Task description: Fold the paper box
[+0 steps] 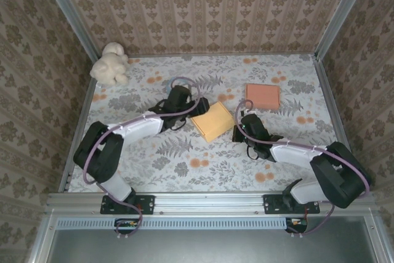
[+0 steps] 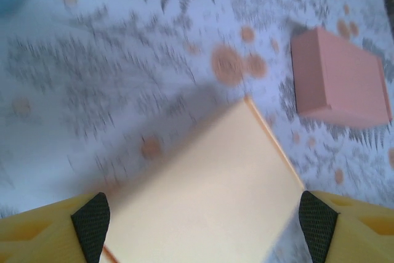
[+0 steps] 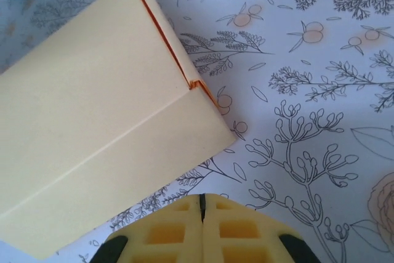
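Left hand [image 2: 204,218] spread over paper box [image 2: 215,164]; right hand [image 3: 201,217] closed alongside

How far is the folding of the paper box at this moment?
Done: a pink box already looks folded. In hand: nothing gripped; the left gripper hovers open over the nearly folded yellow box, the right gripper is shut beside it. Left: finishing the yellow box.
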